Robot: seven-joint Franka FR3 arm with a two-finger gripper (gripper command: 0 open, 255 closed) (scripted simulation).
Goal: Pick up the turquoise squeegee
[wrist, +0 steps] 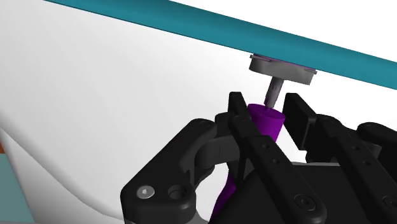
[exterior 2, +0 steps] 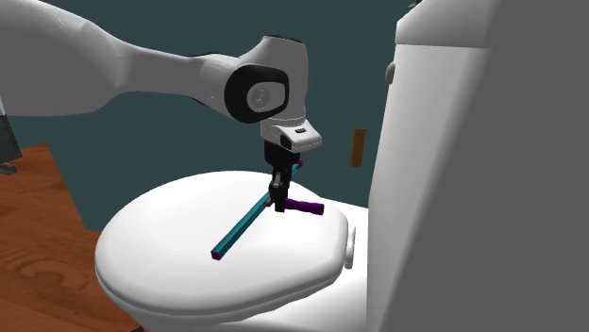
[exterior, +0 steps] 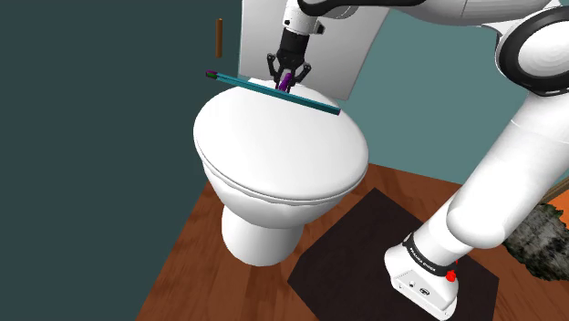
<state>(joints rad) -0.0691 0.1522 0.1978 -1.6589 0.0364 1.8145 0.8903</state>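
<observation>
In the shoulder view you had the gripper [exterior: 289, 78] down at the back of the toilet lid [exterior: 274, 150], just in front of the tank [exterior: 342, 46]. The squeegee [exterior: 315, 103] sat across the rear of the lid. Its turquoise blade ran slantwise from that view's left to its right, and its purple handle [exterior: 286, 80] stood between the fingers. A dark mat [exterior: 365, 246] lay on the wooden floor [exterior: 187, 260] beside the bowl.

In the second exterior view you saw the gripper [exterior 2: 279, 198] pointing straight down over the lid [exterior 2: 160, 264]. The blade [exterior 2: 241, 229] stretched out from under it toward that view's lower left, and the handle [exterior 2: 307, 207] stuck out toward the tank [exterior 2: 444, 189]. You could not tell whether the blade touched the lid or hung just above it.

In the wrist view your fingers [wrist: 238, 118] were open around the handle [wrist: 266, 121], one on each side, near its blade end. A thin grey neck [wrist: 273, 89] joined the handle to the blade [wrist: 191, 25], which crossed beyond the fingertips over the white lid [wrist: 95, 108].
</observation>
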